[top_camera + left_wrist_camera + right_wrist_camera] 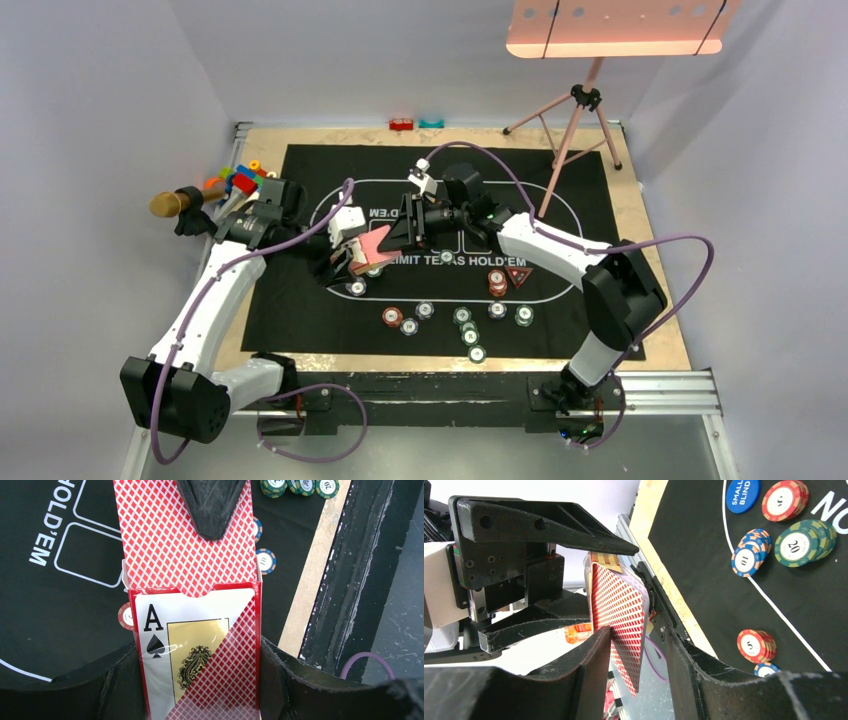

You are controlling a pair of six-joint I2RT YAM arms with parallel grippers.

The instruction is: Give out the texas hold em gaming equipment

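Observation:
My left gripper (pixel 350 252) (pixel 197 656) is shut on a red card box (pixel 200 650) with an ace of spades on its face. It holds the box above the black mat's left part. Red-backed playing cards (pixel 155 540) (pixel 619 600) (pixel 375 243) stick out of the box's open end. My right gripper (pixel 402 232) (pixel 639 637) is open around these cards. One finger (pixel 594 650) touches them and the other stands a little apart. Poker chips (pixel 462 316) lie along the mat's near side. There is also a red stack (pixel 497 284) beside a red triangle marker (pixel 518 275).
A gold-headed microphone (pixel 175 203) and toy bricks (pixel 240 180) lie at the left edge. A pink tripod (pixel 575 120) stands at the back right. The right wrist view shows a blue small-blind disc (pixel 742 495) and red (pixel 781 501), green (pixel 801 542) and blue (pixel 749 557) chip stacks.

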